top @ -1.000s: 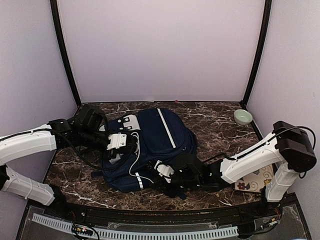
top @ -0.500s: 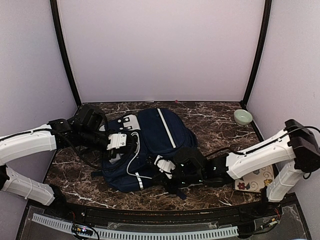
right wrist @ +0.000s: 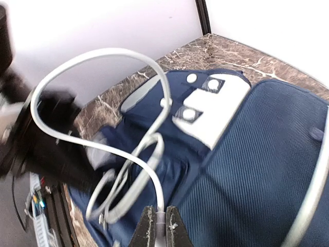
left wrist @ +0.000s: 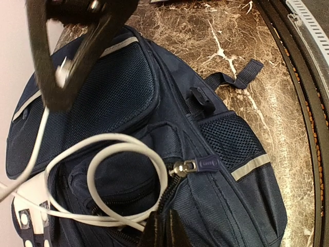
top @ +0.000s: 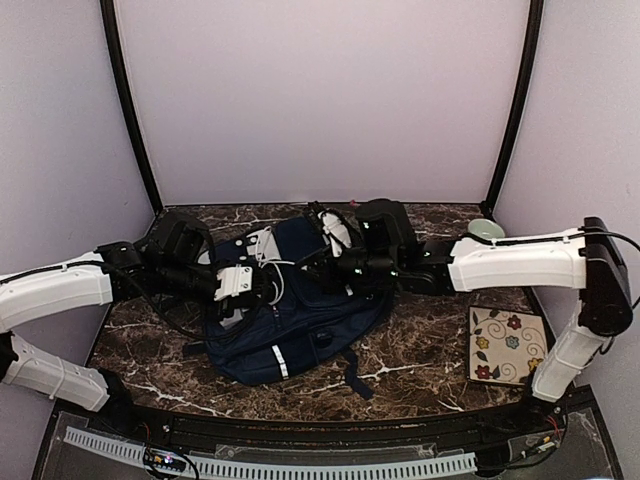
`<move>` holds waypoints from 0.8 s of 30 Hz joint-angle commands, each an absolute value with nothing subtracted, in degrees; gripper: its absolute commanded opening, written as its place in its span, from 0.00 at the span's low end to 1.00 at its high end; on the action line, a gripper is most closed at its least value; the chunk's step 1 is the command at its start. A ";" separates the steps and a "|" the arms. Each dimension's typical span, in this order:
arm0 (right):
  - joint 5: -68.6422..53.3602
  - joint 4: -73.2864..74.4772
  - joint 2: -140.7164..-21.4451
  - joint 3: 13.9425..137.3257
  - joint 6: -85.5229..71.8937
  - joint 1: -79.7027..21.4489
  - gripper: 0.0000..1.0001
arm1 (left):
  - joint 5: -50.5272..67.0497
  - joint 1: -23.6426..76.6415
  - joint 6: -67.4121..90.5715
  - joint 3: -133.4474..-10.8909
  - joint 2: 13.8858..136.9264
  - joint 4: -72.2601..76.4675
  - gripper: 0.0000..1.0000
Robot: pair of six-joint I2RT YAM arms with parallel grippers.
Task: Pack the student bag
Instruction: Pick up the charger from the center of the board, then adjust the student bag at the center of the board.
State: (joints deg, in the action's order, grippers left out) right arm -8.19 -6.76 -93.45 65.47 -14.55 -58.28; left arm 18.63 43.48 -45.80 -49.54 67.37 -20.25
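The navy-blue backpack (left wrist: 226,206) was matt woven cloth with mesh panels; the dark marbled surface (left wrist: 241,36) shone glossy; the white cable (right wrist: 103,53) looked smooth.

The student bag (top: 300,320) is navy-blue with thin pale stripes and a pale grey patch. The cable (right wrist: 103,51) is white, the tabletop (top: 430,340) dark brown marble veined white, the tile (top: 508,345) cream with flowers.
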 commanded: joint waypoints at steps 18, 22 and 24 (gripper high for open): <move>-40.90 6.81 -112.94 82.59 -21.05 -58.44 0.00 | 23.58 43.95 -40.12 -46.27 61.59 -7.97 0.00; -40.03 13.57 -118.45 88.25 -23.80 -57.93 0.00 | 26.06 43.95 -38.28 -47.54 61.93 -7.47 0.00; -40.22 16.07 -120.64 91.10 -24.30 -57.88 0.00 | 26.27 43.95 -35.76 -48.73 62.13 -8.28 0.10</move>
State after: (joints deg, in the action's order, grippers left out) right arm -36.32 7.60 -115.20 86.72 -21.89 -56.58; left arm 19.51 43.38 -40.84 -45.87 64.51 -16.25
